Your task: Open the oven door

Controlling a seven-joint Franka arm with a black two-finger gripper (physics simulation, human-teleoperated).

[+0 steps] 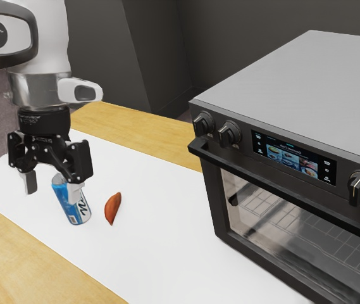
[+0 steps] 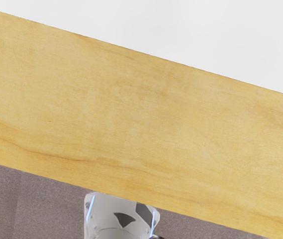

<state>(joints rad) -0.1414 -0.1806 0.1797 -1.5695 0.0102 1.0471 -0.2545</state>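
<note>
My gripper point(image 1: 53, 187) hangs at the exterior view's left, pointing down, its two fingers spread wide with a gap between the tips. Well across from it, at the exterior view's right, stands the dark oven point(image 1: 281, 88). Its door point(image 1: 262, 212) looks shut, with a glass window showing wire racks inside. A black bar handle point(image 1: 281, 188) runs along the door's top edge, not touched by my gripper.
A blue and white can point(image 1: 78, 211) stands partly behind one fingertip, beside an orange-brown wedge point(image 1: 112, 208). Both are on a white sheet point(image 1: 161, 253) over the wooden table point(image 2: 131, 114). Knobs point(image 1: 229, 134) and a display point(image 1: 293, 156) sit above the handle.
</note>
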